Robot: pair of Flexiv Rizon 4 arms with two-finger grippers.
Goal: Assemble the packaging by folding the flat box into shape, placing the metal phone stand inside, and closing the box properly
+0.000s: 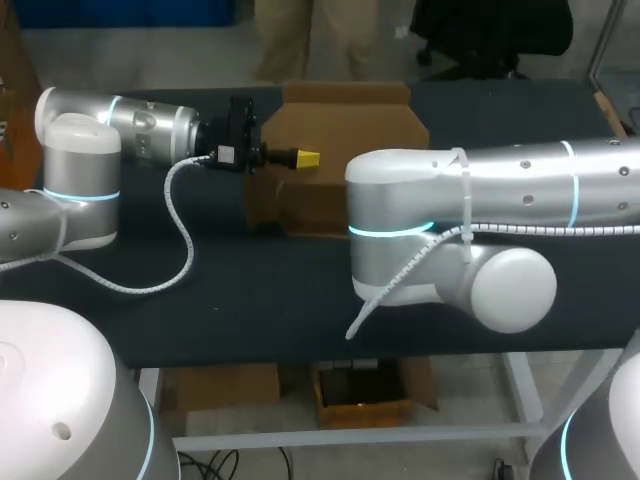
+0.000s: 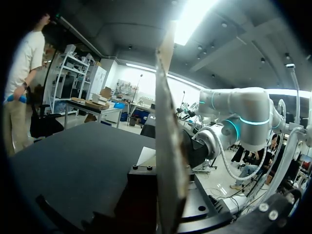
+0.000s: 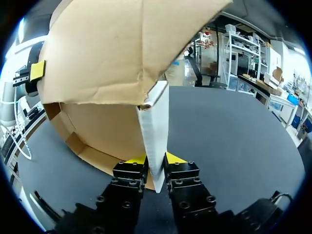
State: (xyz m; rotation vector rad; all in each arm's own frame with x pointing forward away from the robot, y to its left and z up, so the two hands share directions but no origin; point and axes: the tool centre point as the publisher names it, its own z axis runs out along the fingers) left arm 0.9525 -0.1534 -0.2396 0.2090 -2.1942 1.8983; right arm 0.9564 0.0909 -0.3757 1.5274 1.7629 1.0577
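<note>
A brown cardboard box (image 1: pixel 340 125), partly folded and open, stands at the back middle of the table. My left gripper (image 1: pixel 305 158) comes in from the left and is shut on the box's side wall, which shows edge-on as a thin panel (image 2: pixel 168 146) in the left wrist view. My right arm (image 1: pixel 400 220) bends over the table and hides its own gripper in the head view. In the right wrist view my right gripper (image 3: pixel 156 163) is part open around a pale flap (image 3: pixel 156 126) hanging from the box (image 3: pixel 107 48). No phone stand is in sight.
The dark table (image 1: pixel 250 300) runs wide in front of the box. My right arm's bulky elbow (image 1: pixel 510 285) hangs over its front right part. A yellow fingertip (image 3: pixel 37 69) of my left gripper shows at the box's far wall.
</note>
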